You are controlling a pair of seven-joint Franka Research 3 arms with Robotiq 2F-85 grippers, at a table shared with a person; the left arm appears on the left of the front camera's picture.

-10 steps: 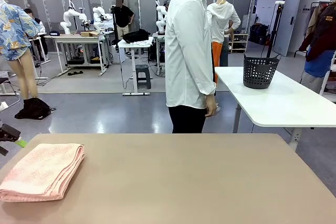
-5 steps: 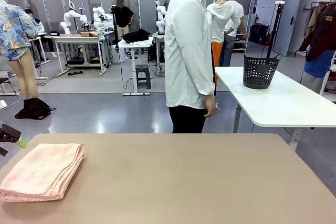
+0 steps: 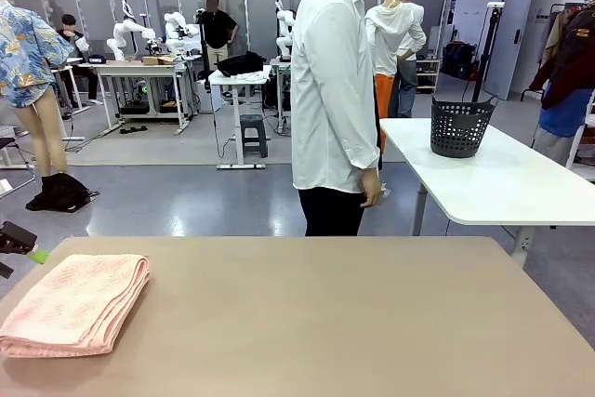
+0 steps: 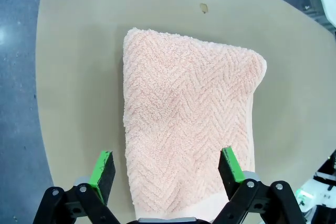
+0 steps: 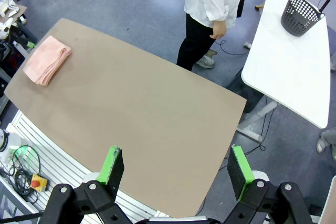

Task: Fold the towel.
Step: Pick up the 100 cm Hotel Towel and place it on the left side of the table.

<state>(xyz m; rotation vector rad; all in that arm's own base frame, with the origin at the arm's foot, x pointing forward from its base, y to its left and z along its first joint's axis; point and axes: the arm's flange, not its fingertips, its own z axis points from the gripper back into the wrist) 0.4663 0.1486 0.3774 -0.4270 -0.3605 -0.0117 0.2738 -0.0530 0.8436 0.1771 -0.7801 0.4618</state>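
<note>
At table's [image 3: 325,323] left corner, towel [image 3: 74,302] lies folded, layers stacked; we judge folding done. Our left gripper [image 4: 167,174] hangs above, fingers spread; right gripper [image 5: 176,174] high, fingers spread.

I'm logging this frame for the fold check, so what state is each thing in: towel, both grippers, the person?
towel: folded into a layered stack, lying flat near the table's left edge, nothing touching it.
left gripper: open, above the towel, not holding it.
right gripper: open, high above the table, holding nothing.
person: standing at the far side, hand hanging down, off the table.
</note>
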